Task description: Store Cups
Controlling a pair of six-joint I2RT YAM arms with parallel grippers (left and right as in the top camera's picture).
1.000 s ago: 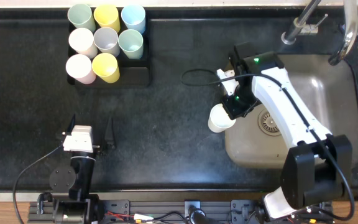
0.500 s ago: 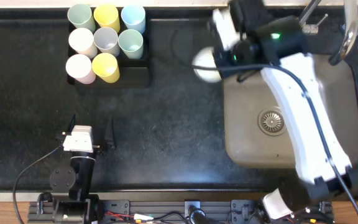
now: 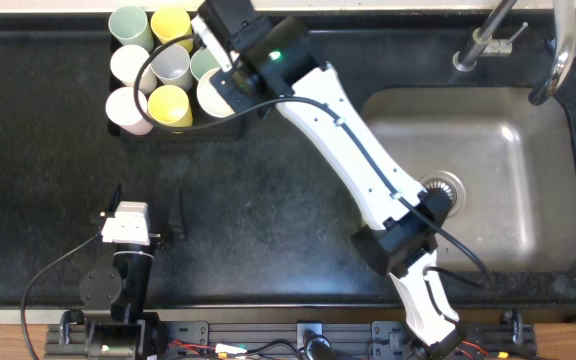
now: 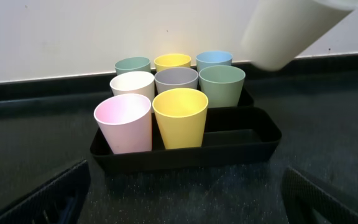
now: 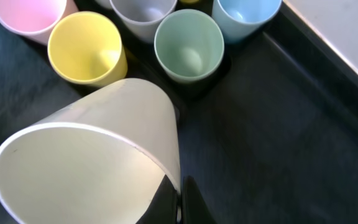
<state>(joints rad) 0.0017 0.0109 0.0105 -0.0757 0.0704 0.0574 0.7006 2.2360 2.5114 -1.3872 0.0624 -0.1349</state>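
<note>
A black tray at the counter's back left holds several upright cups, among them pink, yellow and grey ones. My right gripper is shut on the wall of a cream cup, which it holds tilted over the tray's right end. In the right wrist view the cream cup hangs beside the green cup, above the tray's bare slot. The left wrist view shows the cream cup raised above the tray. My left gripper is held open above the counter, well short of the tray.
A steel sink with its drain lies at the right, a faucet behind it. The right arm stretches diagonally across the dark counter from bottom right to the tray.
The right arm swung from the sink's left edge up and across to the tray, carrying the cream cup. The left arm has not moved.
</note>
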